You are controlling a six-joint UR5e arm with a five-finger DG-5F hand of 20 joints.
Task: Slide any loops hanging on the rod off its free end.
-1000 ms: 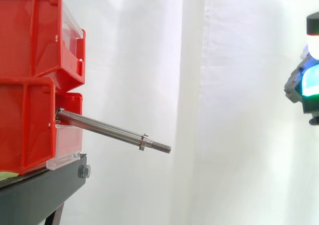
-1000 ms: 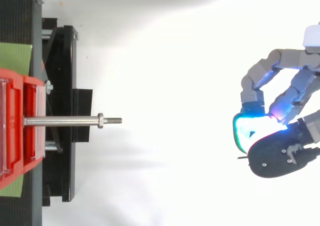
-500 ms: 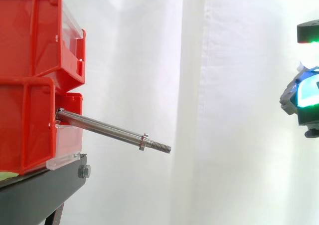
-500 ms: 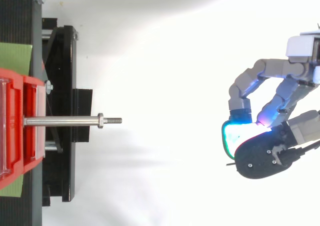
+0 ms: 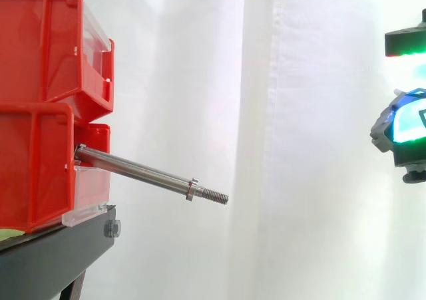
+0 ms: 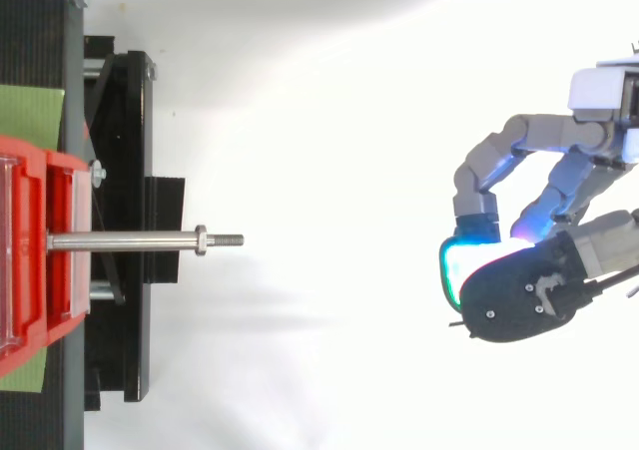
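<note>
The rod [image 5: 143, 173] juts from the lower of two stacked red bins [image 5: 40, 60]. In the side view it tilts down toward 4 o'clock, and from above it runs straight toward 3 o'clock. Its shaft shows plain metal from bin to tip (a nut [image 6: 201, 240] sits just behind the threaded end [image 5: 214, 195]). The bins rest on a black stand [image 5: 53, 253] at 9 o'clock in the top view, with a green strip [image 6: 30, 116] at 10 o'clock beside them. The hand [image 6: 519, 290] hangs at 3 o'clock, well apart from the rod's free end. In the side view it is at the 3 o'clock edge, higher than the tip, before the white curtain [image 5: 299, 180]. Whether the hand is clamped on something or holds nothing, I cannot tell.
</note>
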